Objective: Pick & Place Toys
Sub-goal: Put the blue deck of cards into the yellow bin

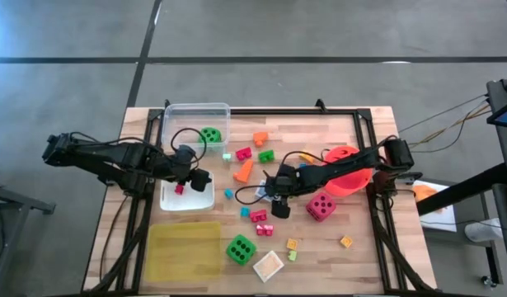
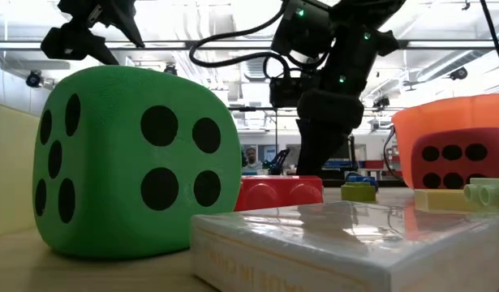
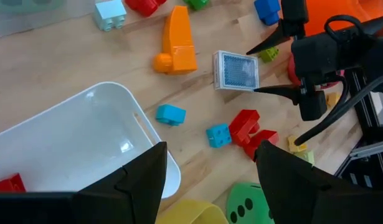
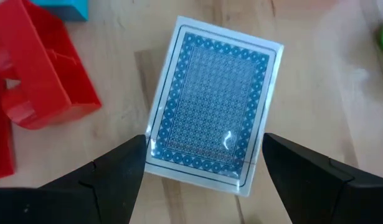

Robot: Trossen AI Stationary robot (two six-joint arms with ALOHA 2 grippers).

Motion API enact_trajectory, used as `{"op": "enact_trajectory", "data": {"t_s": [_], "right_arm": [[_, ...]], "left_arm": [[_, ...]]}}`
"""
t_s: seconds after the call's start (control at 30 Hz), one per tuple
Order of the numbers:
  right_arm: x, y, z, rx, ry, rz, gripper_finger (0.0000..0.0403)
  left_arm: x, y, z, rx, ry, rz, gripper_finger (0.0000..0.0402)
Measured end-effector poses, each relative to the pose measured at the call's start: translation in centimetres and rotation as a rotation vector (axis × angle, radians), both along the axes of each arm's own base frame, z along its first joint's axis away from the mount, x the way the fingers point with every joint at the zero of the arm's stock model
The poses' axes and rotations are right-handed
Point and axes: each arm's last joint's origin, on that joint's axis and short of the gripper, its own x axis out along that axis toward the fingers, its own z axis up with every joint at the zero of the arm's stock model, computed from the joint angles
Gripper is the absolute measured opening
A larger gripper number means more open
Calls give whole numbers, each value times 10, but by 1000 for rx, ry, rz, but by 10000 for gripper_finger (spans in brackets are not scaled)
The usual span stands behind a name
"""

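Note:
A blue-backed pack of cards (image 4: 213, 102) lies flat on the wooden table, also seen in the left wrist view (image 3: 236, 70). My right gripper (image 4: 203, 140) hangs open over it, pointing steeply down. One finger (image 3: 266, 46) stands on each side of the pack, and I see no touch. It is near the table's middle (image 1: 269, 188). My left gripper (image 3: 211, 149) is open over the white tub (image 1: 195, 200) at the left, holding nothing. A red block (image 1: 179, 189) lies in that tub.
Red blocks (image 4: 45, 74) and small blue blocks (image 3: 219, 135) lie close to the pack, with an orange block (image 3: 175, 40) beyond. A pink die (image 1: 321, 206) and the orange bucket (image 1: 348, 173) sit to the right. A green die (image 1: 241, 248), a yellow tub (image 1: 185, 247) and a clear tub (image 1: 195, 124) stand around.

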Motion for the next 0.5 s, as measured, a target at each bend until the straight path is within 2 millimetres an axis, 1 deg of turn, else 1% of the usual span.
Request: {"op": "enact_trajectory", "data": {"t_s": [0.2, 0.5], "right_arm": [[-1, 1, 1, 21, 2, -46, 315], [4, 5, 17, 50, 24, -142, 315]], "left_arm": [[0, 0, 0, -3, 1, -2, 234], [0, -1, 0, -15, 2, -11, 234]]}}
